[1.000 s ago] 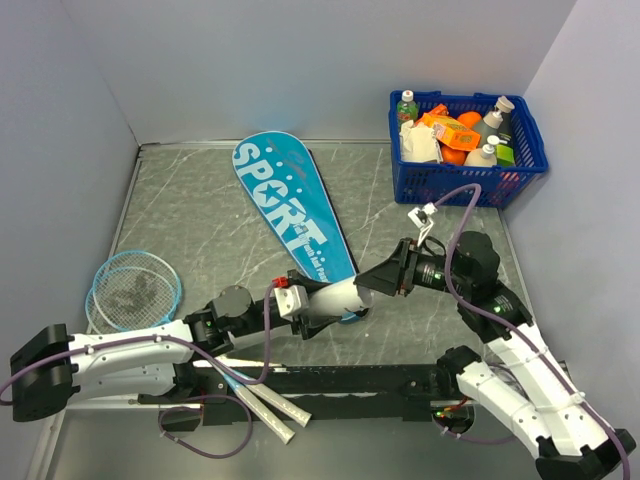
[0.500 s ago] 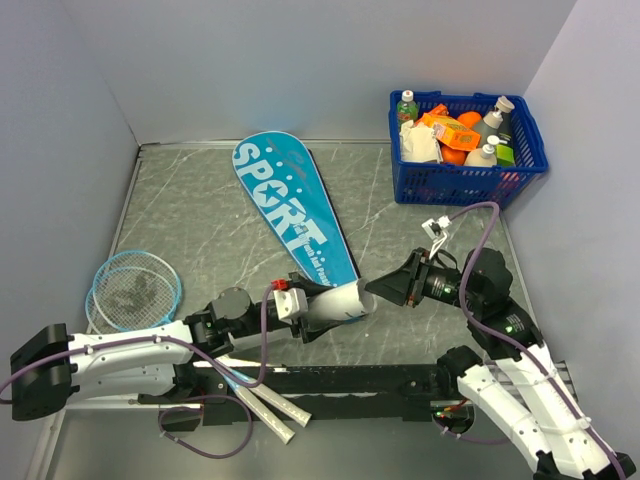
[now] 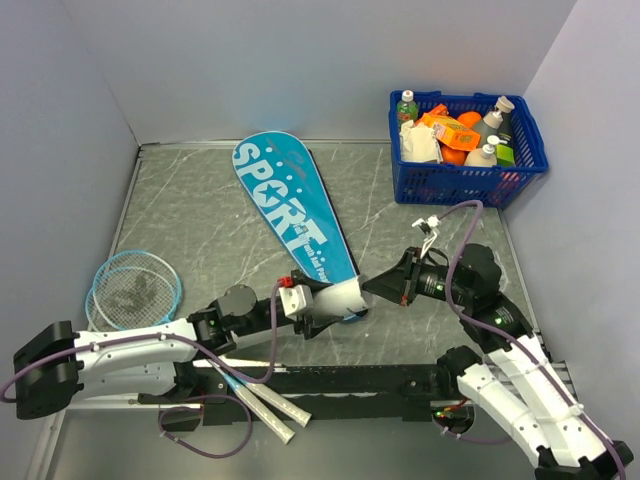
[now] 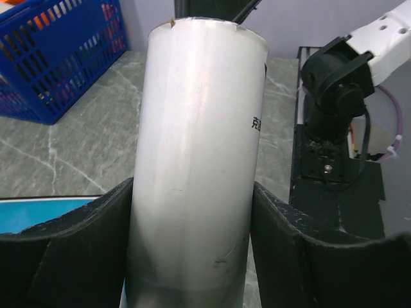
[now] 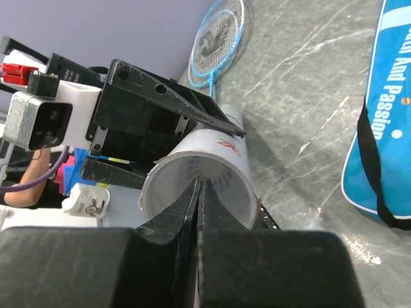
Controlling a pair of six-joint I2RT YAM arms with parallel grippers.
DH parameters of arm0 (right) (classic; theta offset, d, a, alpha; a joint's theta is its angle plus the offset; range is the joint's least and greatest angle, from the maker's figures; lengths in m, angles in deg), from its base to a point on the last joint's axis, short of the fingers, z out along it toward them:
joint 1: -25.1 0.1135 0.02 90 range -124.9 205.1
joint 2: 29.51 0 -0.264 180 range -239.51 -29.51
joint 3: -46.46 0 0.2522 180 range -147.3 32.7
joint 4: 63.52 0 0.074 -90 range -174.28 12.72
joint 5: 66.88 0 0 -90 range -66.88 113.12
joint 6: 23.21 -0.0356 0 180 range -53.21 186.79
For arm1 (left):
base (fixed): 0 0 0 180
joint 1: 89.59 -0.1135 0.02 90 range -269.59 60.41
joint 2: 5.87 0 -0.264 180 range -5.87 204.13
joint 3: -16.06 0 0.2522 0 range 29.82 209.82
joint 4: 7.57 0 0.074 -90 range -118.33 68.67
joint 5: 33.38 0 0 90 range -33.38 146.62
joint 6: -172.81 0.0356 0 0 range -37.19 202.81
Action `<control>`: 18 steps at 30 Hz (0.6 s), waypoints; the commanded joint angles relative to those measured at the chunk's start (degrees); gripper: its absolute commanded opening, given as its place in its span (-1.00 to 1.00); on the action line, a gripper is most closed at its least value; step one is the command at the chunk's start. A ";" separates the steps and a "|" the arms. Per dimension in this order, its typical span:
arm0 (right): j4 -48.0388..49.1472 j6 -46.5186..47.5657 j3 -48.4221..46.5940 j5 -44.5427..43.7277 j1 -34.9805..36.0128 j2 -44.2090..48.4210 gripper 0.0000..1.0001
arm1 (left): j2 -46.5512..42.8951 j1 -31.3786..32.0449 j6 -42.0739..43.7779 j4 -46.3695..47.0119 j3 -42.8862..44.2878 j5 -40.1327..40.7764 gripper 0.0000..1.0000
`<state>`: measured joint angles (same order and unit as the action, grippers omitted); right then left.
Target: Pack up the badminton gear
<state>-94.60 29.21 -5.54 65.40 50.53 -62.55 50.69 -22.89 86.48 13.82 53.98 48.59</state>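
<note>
teal bag (image 3: 295,222), two rackets (image 3: 131,291), one tube (image 3: 338,299)

Left arm (image 3: 130,350) low, extended rightward; left end effector (image 3: 330,303) clamped around white tube (image 4: 199,128). Right arm (image 3: 510,370) bent, pointing left; right end effector (image 3: 372,288) fingers (image 5: 173,218) pressed together, tips apparently at the tube mouth.

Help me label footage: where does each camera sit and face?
Top external: above, behind the arm bases, looking down at the grey marbled table; both arms show.
Left wrist: looks along the white cylindrical tube clamped in the left jaws.
Right wrist: faces that tube's open mouth past the shut right jaws.
All share the tube.
</note>
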 commanded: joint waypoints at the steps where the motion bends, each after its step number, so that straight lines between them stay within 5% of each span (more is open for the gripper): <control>1: -2.54 3.38 -2.79 3.08 2.43 -2.73 -1.00 | 0.75 -4.72 -3.03 5.18 2.64 -0.21 -0.98; 8: -2.02 4.10 -13.25 -6.68 1.56 -7.56 -1.00 | 3.73 -19.73 -6.38 -0.08 11.24 -3.12 -0.98; 18: -3.07 6.38 -15.73 -20.66 -0.12 -7.13 -1.00 | 15.32 -39.43 -1.20 -15.28 38.55 -6.63 -0.98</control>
<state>-97.62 33.40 -18.30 50.41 50.81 -70.79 63.12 -55.87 83.13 1.85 81.78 44.26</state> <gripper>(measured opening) 0.007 0.670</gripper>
